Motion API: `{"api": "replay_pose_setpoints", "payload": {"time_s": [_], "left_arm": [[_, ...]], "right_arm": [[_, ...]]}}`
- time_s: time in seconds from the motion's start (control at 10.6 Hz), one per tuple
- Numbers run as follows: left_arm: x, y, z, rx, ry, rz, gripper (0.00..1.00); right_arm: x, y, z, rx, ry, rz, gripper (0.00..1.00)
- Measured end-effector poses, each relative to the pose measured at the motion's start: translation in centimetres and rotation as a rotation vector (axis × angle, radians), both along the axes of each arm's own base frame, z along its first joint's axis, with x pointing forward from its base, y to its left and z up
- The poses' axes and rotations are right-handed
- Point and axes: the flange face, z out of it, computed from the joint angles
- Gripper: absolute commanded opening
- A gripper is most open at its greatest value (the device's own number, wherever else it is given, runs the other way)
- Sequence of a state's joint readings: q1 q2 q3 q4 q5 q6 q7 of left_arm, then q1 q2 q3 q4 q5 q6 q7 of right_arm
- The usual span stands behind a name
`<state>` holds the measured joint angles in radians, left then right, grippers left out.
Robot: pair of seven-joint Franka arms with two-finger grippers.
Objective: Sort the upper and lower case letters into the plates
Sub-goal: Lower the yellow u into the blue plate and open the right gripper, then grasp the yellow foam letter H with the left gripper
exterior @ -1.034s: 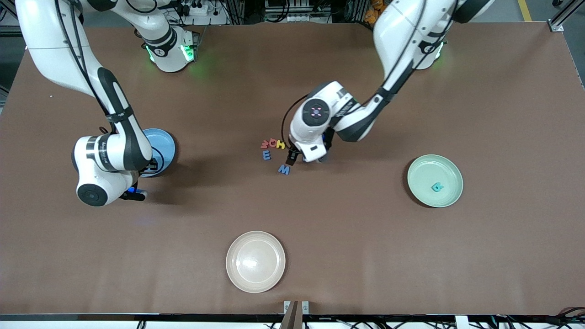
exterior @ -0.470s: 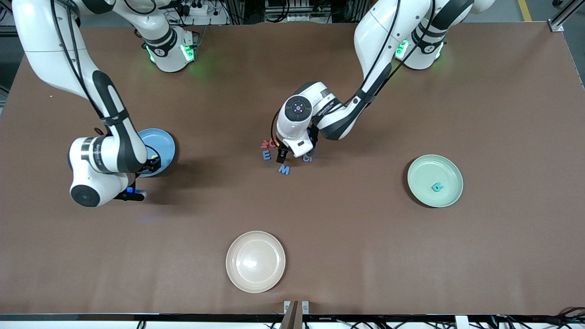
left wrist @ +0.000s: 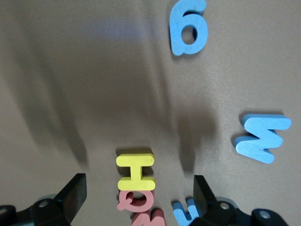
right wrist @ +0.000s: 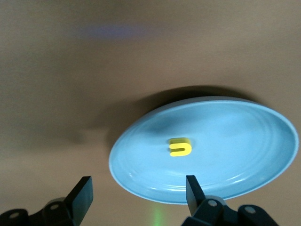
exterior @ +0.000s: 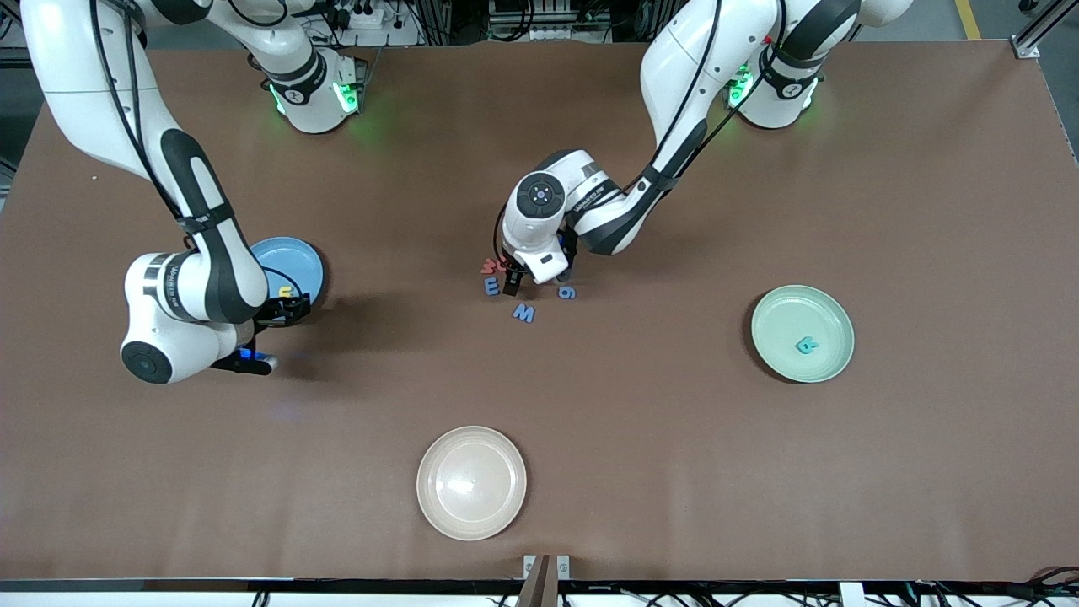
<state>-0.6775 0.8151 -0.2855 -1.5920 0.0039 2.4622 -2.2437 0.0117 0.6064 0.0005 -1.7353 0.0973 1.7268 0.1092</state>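
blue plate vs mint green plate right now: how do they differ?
Colour: the blue plate is mid-blue, the mint green plate pale green.
Contents: the blue plate holds a small yellow letter; the mint green plate holds a small teal letter.
Place: the blue plate sits toward the right arm's end, with the open right pincer beside its rim; the mint green plate sits toward the left arm's end with no arm near.
Shared: both are round, shallow and alike in size.

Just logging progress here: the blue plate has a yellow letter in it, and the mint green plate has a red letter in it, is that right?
Not quite. The letter in the mint green plate is teal, not red, as the front view shows. The rest stands: the blue plate holds a yellow letter, clearest in the right wrist view.
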Motion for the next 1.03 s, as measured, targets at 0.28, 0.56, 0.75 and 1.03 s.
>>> {"api": "replay_pose_setpoints", "payload": {"time_s": [0.28,0.56,0.75,1.03], "left_arm": [[0.0,0.3,-0.5,0.011,-0.004,-0.007,1.00],[-0.5,0.3,-1.3,0.024,0.001,-0.019,1.00],[-0.5,0.2,-1.3,0.023,-0.001,-0.021,1.00],[-0.5,0.2,-1.3,0.021,-0.004,-0.021,0.84]], "right_arm": [[0.0,1.0,0.1,0.022,-0.001,-0.007,0.88],[0.2,1.9,0.4,0.045,-0.007,-0.018,0.88],[0.3,2.4,0.7,0.048,-0.012,-0.022,0.88],[0.4,4.5,0.9,0.060,-0.015,-0.020,0.87]]}}
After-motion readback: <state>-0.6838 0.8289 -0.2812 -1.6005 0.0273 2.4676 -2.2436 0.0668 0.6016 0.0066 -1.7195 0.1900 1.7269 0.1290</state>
